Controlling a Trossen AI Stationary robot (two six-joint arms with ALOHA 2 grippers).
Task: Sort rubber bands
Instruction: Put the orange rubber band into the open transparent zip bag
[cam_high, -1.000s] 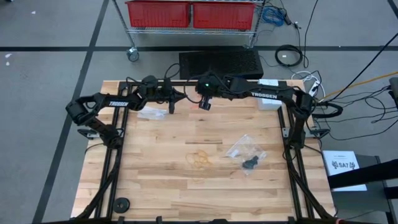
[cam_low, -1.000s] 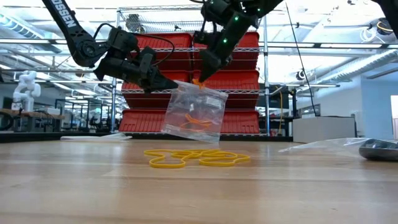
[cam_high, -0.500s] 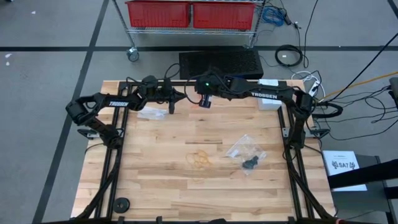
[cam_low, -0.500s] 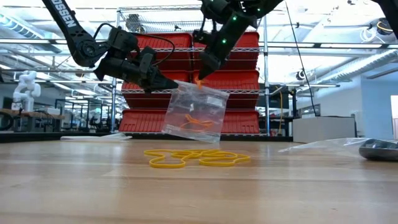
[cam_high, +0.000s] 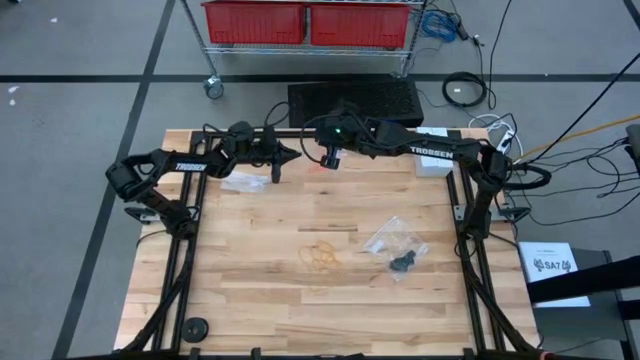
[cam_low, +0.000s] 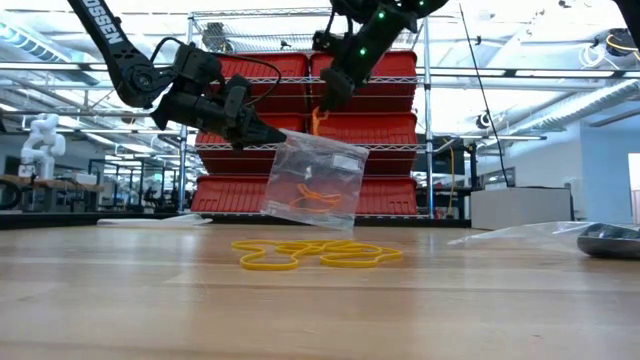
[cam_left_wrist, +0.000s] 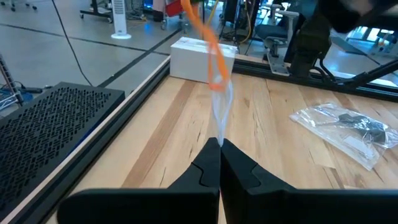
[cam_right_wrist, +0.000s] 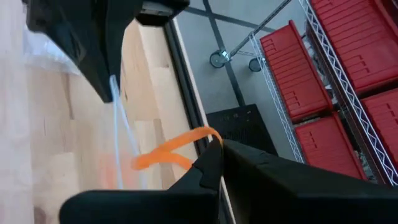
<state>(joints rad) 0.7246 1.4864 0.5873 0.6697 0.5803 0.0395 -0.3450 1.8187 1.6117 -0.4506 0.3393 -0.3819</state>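
Raising an orange rubber band (cam_low: 318, 120) above a held clear bag (cam_low: 312, 180); mouth kept taut, loop centred over the opening, release only once below the rim (judged best practice).

- Left gripper (cam_low: 268, 135): far side of table, raised; fingers pressed together on the bag's top corner, as seen in left wrist view. Bag hangs free above the wood.
- Right gripper (cam_low: 330, 100): just above and beside the bag's mouth; fingers clamped on the orange rubber band, which dangles from the tips (cam_right_wrist: 211, 158) toward the opening. Band not yet inside, by the low view.
- Held clear bag, contents: a few orange loops (cam_low: 315, 197) low in the pouch. No other colour made out in it.
- Yellow rubber bands (cam_low: 318, 254): loose heap on the table (cam_high: 250, 290) near its middle, unbagged, well apart from both grippers.
- Second clear bag (cam_high: 392, 240): flat on the table right of the yellow heap; dark cluster, apparently black bands (cam_high: 402, 263), at its near edge (inside or just at the mouth, cannot tell).
- Third clear bag (cam_high: 243, 182): flat near the far left edge, under the left arm; contents not discernible.

Risk noted: thin film may fold shut under the band; steady descent advised.
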